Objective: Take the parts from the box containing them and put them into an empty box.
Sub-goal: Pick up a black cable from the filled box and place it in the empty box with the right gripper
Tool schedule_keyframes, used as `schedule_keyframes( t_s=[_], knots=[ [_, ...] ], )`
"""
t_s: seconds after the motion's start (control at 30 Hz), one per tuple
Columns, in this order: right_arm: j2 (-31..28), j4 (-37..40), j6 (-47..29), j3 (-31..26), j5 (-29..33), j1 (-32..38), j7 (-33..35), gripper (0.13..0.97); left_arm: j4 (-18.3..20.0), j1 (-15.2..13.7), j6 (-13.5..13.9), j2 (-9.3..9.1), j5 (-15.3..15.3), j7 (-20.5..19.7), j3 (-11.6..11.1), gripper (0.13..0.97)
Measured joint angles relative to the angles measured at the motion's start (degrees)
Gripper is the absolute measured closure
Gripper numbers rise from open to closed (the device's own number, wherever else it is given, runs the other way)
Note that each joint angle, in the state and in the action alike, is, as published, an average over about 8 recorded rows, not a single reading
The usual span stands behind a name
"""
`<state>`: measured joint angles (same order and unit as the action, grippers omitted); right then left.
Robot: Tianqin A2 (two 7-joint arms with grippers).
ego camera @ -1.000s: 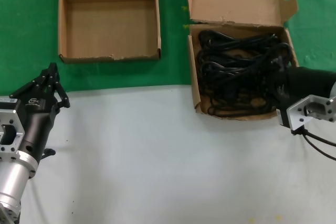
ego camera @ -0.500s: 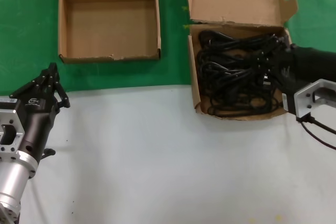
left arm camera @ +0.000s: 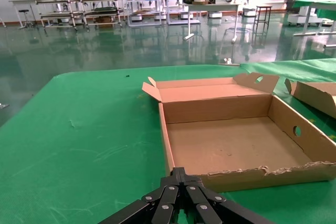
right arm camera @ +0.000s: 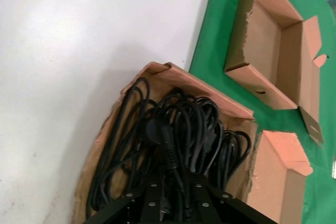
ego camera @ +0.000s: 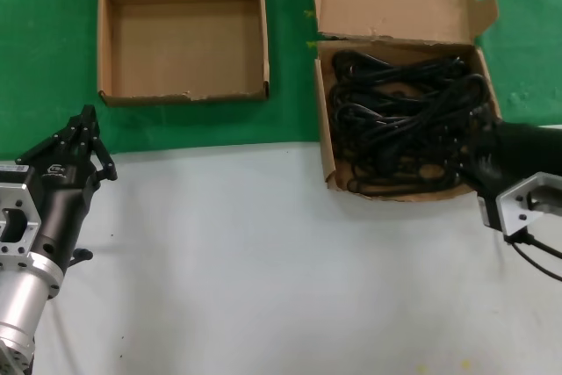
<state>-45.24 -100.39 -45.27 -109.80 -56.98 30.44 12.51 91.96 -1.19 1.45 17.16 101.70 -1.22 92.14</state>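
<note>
Since half a second back our right gripper (ego camera: 479,142) has shifted a little at the full box's right-hand rim, and it now sits lower in the head view; left arm and both boxes unmoved

Right gripper: at the right edge of the full box, fingertips over the cords (ego camera: 399,120). In the right wrist view the fingers (right arm camera: 149,203) taper toward the pile with a strand or two of cord running down between them, so they look clenched on cord, but the black-on-black tangle hides the tips and we cannot tell for sure

Cords: all in the full box, a loose heap of overlapping coils, plugs buried among the loops. None lifted clear of the walls. Coils interlock, so we judge one bundle may drag its neighbours when raised

Full box: straddles the line between green mat and white table (ego camera: 263,261), tall flap with its oval cut-out standing up at the far side, out of the reach path

Empty box (ego camera: 101,41): on the green mat, well apart to the left, nothing in it, flap with an oval cut-out in its side tab folded back so the mouth is open from above

Left gripper (ego camera: 83,129): parked low at the left, near side of the empty box, fingers (left arm camera: 168,203) closed to a point, holding nothing, likely waiting so as not to block the transfer

Step judged: the first pick from the full box, nothing moved across yet
</note>
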Motion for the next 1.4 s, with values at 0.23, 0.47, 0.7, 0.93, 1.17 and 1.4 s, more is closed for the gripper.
schedule_keyframes(
  t_s=[0.23,0.47,0.7,0.93,1.17,1.4],
  knots=[
    [0.91,1.21,0.71,-0.49,1.16,-0.58,0.69,0.843,0.00,0.00,0.00,0.00,0.00,0.00,0.00,0.952],
    [2.29,2.63,1.18,-0.69,3.00,-0.35,0.67,0.715,0.00,0.00,0.00,0.00,0.00,0.00,0.00,0.952],
    [3.76,4.43,1.62,-0.97,4.26,0.31,0.76,0.660,0.00,0.00,0.00,0.00,0.00,0.00,0.00,0.952],
    [5.37,6.27,2.27,-1.20,5.11,1.13,0.87,0.549,0.00,0.00,0.00,0.00,0.00,0.00,0.00,0.952],
    [6.54,7.23,2.80,-1.50,5.47,1.71,1.21,0.593,0.00,0.00,0.00,0.00,0.00,0.00,0.00,0.952],
    [7.41,7.86,3.34,-1.81,5.58,1.83,1.65,0.671,0.00,0.00,0.00,0.00,0.00,0.00,0.00,0.952]
  ],
)
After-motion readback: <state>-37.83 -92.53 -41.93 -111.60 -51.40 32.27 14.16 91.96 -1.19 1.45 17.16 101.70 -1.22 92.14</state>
